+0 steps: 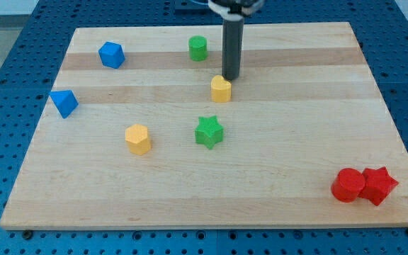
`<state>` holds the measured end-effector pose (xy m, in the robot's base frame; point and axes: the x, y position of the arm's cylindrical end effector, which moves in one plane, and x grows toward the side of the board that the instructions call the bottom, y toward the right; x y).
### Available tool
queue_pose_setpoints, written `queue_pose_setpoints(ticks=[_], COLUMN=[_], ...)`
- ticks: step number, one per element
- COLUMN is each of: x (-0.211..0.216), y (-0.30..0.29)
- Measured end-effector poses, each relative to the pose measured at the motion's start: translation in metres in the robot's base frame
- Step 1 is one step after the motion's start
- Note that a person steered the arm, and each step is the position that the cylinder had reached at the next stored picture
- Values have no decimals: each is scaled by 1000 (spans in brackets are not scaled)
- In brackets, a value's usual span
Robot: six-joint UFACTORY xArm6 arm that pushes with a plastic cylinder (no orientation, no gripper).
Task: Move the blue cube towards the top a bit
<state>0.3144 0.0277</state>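
Note:
The blue cube [110, 54] sits near the board's top left. My tip [231, 76] is well to its right, near the top middle of the board. The tip stands just above and slightly right of a yellow heart-like block [221, 89], touching it or nearly so. The rod rises from the tip to the view's top edge.
A blue triangular block [64, 103] lies below and left of the cube. A green cylinder [198, 48] stands left of the rod. A green star [209, 132] and a yellow hexagon [138, 139] lie mid-board. A red cylinder [348, 185] and a red star [379, 185] touch at the bottom right.

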Motion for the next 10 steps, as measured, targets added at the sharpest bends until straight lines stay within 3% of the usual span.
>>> queue_pose_setpoints(ticks=[1, 3, 7, 10], x=[-14, 32, 116, 188], y=[-25, -39, 46, 60])
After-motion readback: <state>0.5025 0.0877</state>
